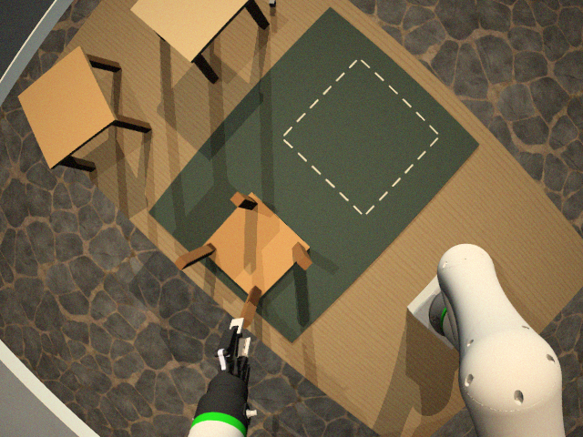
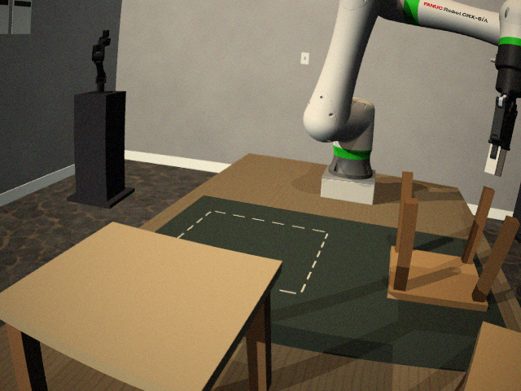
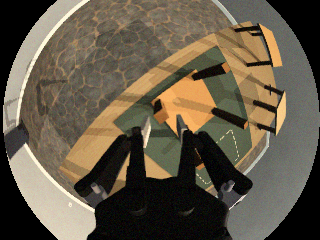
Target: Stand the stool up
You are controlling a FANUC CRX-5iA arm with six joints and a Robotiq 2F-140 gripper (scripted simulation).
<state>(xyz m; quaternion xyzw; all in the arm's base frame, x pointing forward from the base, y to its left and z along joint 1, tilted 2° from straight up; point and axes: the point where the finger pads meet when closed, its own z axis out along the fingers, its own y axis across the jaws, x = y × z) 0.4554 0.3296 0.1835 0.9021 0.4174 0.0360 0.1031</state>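
The stool (image 1: 259,239) (image 2: 441,262) (image 3: 195,102) lies upside down, its seat flat on the green mat (image 1: 452,152) (image 2: 357,261) and its four legs pointing up and splayed. My gripper (image 1: 240,335) (image 2: 495,166) (image 3: 163,121) is part-way open and empty. It points down, above and just beyond the top of the nearest leg (image 1: 250,308) (image 2: 480,214) (image 3: 160,111), with a gap in the exterior view. The dashed rectangle (image 1: 284,139) (image 2: 257,219) (image 3: 231,131) on the mat has nothing in it. Its near left part is hidden in the exterior view.
Two upright stools stand off the mat: a pale one (image 1: 192,23) (image 2: 146,307) (image 3: 281,112) and an orange one (image 1: 66,107) (image 2: 498,362) (image 3: 271,46). The arm's base block (image 1: 424,300) (image 2: 347,189) stands on the table. The stool's nearest leg reaches over the table edge in the top view.
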